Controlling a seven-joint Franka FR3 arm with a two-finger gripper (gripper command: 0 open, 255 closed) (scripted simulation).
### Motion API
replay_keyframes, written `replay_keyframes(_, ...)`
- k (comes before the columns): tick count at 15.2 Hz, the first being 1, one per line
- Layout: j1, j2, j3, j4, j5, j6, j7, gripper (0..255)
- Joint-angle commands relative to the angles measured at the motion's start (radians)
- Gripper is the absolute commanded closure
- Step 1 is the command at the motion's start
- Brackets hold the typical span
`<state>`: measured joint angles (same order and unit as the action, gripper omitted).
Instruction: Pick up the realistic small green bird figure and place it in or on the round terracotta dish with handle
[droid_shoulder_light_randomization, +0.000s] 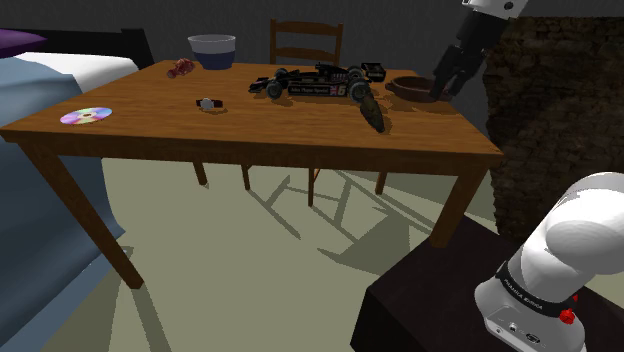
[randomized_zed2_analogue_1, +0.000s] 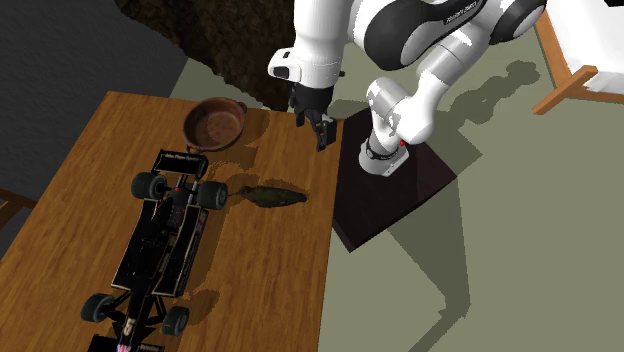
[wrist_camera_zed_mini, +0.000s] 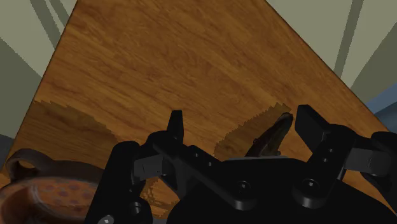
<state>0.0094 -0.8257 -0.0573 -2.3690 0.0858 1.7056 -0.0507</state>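
Plainly the bird figure (randomized_zed2_analogue_1: 268, 196) is not yet picked up. It is a slim, dull olive, tapering shape lying on the grained wooden table (droid_shoulder_light_randomization: 250, 130), just beside the glossy black toy racing car (randomized_zed2_analogue_1: 160, 250) and near the round reddish-brown dish (randomized_zed2_analogue_1: 215, 122). The gripper (randomized_zed2_analogue_1: 322, 135) hangs above the table by the dish, fingers spread, holding nothing. Next, I'd say, it must come down and straddle the bird's narrow body.

The arm (randomized_zed2_analogue_1: 330, 40) is arching up from its base and bending over, with the wrist pointing downward. The gripper (randomized_zed2_analogue_1: 322, 132) is hanging low, its two black fingers (wrist_camera_zed_mini: 175, 124) standing apart and clasping nothing. In the shoulder view the hand is slanting down and leftward.
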Motion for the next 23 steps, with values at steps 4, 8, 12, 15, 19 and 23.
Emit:
replay_keyframes(4,-0.016,0.072,0.062,0.002,0.020,0.105,0.107,0)
replay_keyframes(8,-0.045,0.187,0.141,0.033,0.027,0.234,0.252,0)
replay_keyframes(12,-0.084,0.318,0.217,0.093,0.006,0.344,0.403,0)
replay_keyframes(15,-0.097,0.367,0.240,0.109,-0.008,0.387,0.453,0)
replay_keyframes(19,-0.098,0.389,0.245,0.076,-0.009,0.443,0.455,0)
replay_keyframes(23,-0.099,0.405,0.248,0.057,-0.010,0.478,0.456,0)
